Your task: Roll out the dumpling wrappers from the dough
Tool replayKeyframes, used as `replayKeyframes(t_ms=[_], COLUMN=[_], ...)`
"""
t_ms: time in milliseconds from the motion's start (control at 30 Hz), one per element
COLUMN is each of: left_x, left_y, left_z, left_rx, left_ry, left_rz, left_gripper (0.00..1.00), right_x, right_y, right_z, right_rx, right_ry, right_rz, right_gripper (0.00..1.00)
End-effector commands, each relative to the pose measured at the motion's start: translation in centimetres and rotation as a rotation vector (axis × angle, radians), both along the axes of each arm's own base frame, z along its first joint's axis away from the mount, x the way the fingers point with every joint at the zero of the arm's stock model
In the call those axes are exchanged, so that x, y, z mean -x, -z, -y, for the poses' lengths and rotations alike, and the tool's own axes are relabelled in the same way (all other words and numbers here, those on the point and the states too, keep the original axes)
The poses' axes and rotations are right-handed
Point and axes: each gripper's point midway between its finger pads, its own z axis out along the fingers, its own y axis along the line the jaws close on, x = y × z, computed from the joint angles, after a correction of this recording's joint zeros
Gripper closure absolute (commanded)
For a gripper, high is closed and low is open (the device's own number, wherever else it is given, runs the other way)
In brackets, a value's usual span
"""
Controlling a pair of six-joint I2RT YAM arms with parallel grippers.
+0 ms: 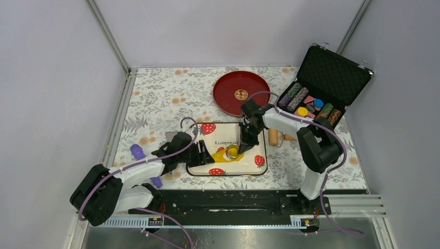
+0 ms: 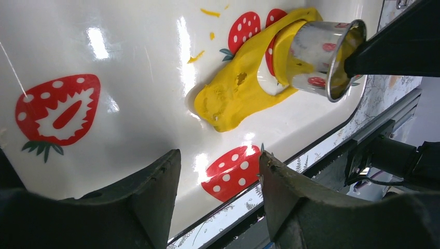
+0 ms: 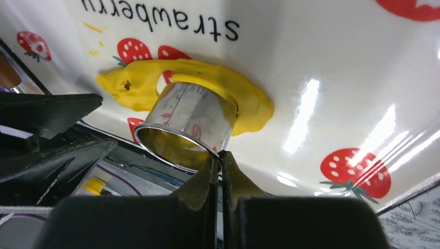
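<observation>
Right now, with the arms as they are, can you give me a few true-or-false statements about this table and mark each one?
1. The metal ring cutter sits on the flattened yellow dough. True.
2. The left end effector holds the rolling pin. False: it is open and empty, and the pin lies on the table to the right of the tray.
3. The right end effector pinches the cutter's rim. True.
4. The red plate is piled with dough. False: only one small disc lies at its centre.
5. The chip case is closed. False: its lid stands open.
</observation>
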Motion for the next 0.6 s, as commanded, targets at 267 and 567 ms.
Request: replayKeyframes(t_ms=[267,567], left_x=[0.3,-0.3], left_y=[0.6,-2.2], left_z=[-0.3,-0.1], left_rx=[0.012,0.041], left_ry=[-0.008,-0.002], left_rz=[0.007,0.071], left_gripper=[0.42,0.42], right_x=[-0.1,-0.9], right_y=[-5.4,-6.2], right_z=[0.9,0.9], right_rx=[-0.003,0.017], right_ry=[-0.025,-0.040], right_rz=[0.123,0.145], right_gripper=[1.00,1.00])
